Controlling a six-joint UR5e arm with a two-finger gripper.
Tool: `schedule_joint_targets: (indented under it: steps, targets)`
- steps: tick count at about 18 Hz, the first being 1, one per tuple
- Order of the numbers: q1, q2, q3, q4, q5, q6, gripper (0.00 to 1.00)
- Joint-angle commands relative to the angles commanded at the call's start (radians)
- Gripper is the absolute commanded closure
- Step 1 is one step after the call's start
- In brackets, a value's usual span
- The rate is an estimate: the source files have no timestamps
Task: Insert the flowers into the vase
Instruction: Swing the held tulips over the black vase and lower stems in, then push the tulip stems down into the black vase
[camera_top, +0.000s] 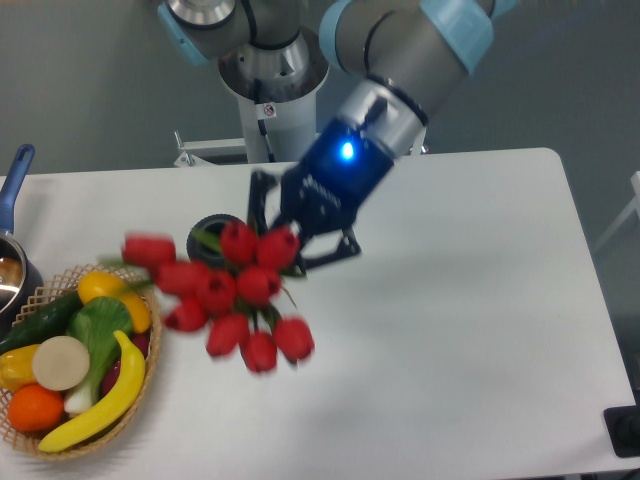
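The end effector (300, 232) pinched the tulips (228, 290) by their stems, buds dangling in front of the ribbed vase (210, 228); light, floppy, best gripped at the bundled stems.

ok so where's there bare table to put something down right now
The whole right half of the table, from the gripper to the right edge, is bare. So is the back-left strip behind the basket. Crowded: the left-centre, where the flowers hang over the vase.
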Motion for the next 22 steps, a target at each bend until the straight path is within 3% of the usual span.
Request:
schedule_joint_targets:
  steps: [3, 6, 8, 22]
  targets:
    - [0.011, 0.052, -0.061, 0.002, -0.017, 0.006, 1.00]
    - [0.029, 0.120, -0.192, 0.002, -0.049, 0.138, 1.00]
    - [0.040, 0.141, -0.242, 0.000, -0.054, 0.184, 1.00]
    - [0.034, 0.174, -0.322, 0.000, -0.081, 0.183, 1.00]
